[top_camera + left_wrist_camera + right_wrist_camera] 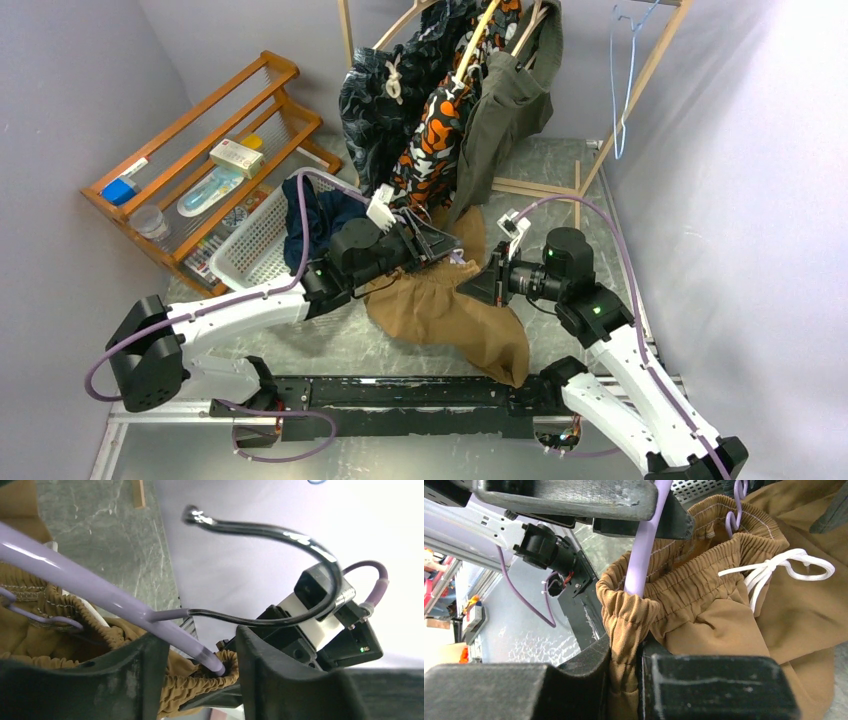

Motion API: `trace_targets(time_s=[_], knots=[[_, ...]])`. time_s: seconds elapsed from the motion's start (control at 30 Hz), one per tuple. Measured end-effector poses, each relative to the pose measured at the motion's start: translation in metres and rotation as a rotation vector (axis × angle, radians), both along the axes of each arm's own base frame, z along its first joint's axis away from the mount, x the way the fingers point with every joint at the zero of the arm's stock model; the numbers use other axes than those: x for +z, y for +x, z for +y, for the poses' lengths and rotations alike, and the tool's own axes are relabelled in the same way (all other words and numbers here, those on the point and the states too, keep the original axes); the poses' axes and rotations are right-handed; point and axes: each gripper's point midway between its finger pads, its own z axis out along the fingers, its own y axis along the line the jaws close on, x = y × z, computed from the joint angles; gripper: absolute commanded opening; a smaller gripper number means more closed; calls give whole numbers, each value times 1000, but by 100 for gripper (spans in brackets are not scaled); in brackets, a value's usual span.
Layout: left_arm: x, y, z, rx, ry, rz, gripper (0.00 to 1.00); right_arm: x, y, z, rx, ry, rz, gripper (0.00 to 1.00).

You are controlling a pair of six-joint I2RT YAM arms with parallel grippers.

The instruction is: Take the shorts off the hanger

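The tan shorts [450,315] are held up by the waistband above the table between the arms, still threaded on a lilac hanger [100,592] with a metal hook [300,540]. My left gripper [432,245] is open, and its fingers straddle the hanger's arm [200,645] near the end, which is tucked inside the waistband [30,630]. My right gripper [478,283] is shut on the elastic waistband of the tan shorts [625,652], just below the hanger arm [644,545]. A white drawstring [774,567] hangs loose.
Leaf-print shorts [375,100], camouflage shorts [440,130] and olive-grey shorts [505,110] hang on the wooden rack [640,80] at the back, beside an empty light-blue hanger [625,90]. Navy shorts [315,215] lie in a white basket [250,250]. A wooden shelf [200,130] stands on the left.
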Motion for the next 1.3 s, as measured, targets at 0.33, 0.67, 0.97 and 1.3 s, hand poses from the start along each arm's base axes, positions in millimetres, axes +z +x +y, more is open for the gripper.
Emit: trace_targets(time_s=[0.33,0.67,0.97,1.3], knots=[[26,-6,-2,27,-89,14,7,3,-9,2,52,10,-31,15],[11,-13,16,93,2,-9,7,8,-8,-4,19,-16,-49,32],[16,-12,45,179,101,-103,7,-6,-14,-3,43,-37,24,0],[43,-11,73,254,200,-203,7,-41,19,-24,-157,-190,61,0]])
